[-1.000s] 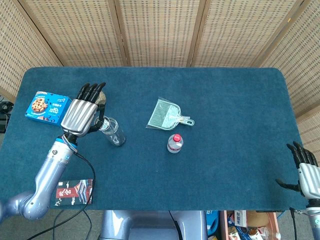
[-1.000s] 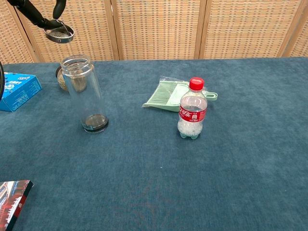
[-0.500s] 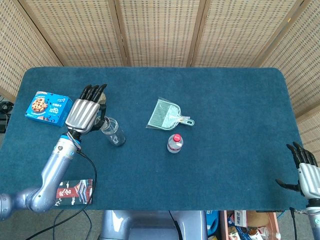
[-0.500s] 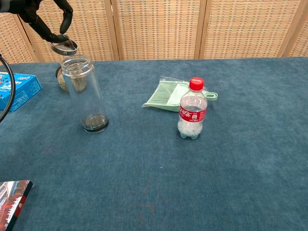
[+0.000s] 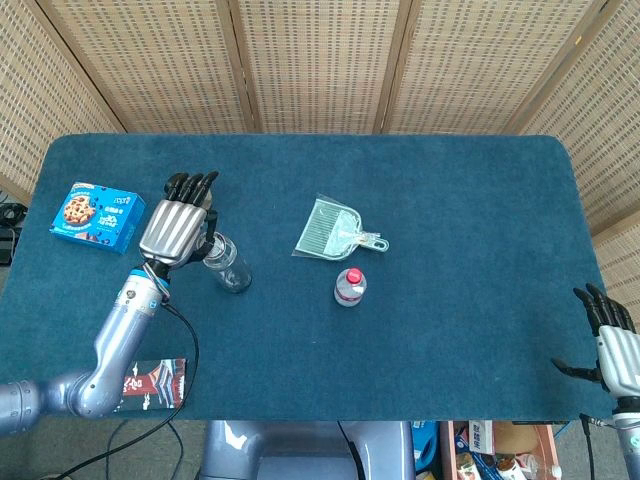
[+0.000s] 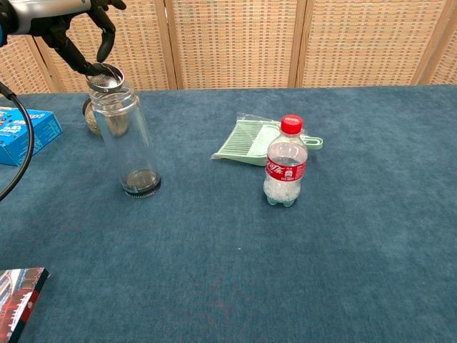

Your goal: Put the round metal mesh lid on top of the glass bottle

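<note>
A clear glass bottle [image 6: 130, 139] stands upright on the blue table, also seen from above as glass bottle [image 5: 229, 266]. My left hand [image 6: 75, 28] pinches the round metal mesh lid [image 6: 106, 76] at the bottle's open mouth, tilted, with one edge touching the rim. From the head view my left hand [image 5: 178, 222] is beside the bottle's mouth, with the lid in view at its thumb. My right hand [image 5: 612, 338] hangs at the table's near right corner, fingers spread and holding nothing.
A small plastic bottle with a red cap [image 6: 285, 161] and a green dustpan [image 6: 255, 141] stand mid-table. A blue cookie box [image 5: 96, 213] lies left, a dark booklet [image 5: 151, 382] at the near edge, and a round tin [image 6: 91, 118] behind the glass bottle.
My left hand has carried the mesh lid down and to the right, from above and behind the bottle to its mouth. The right hand has not moved.
</note>
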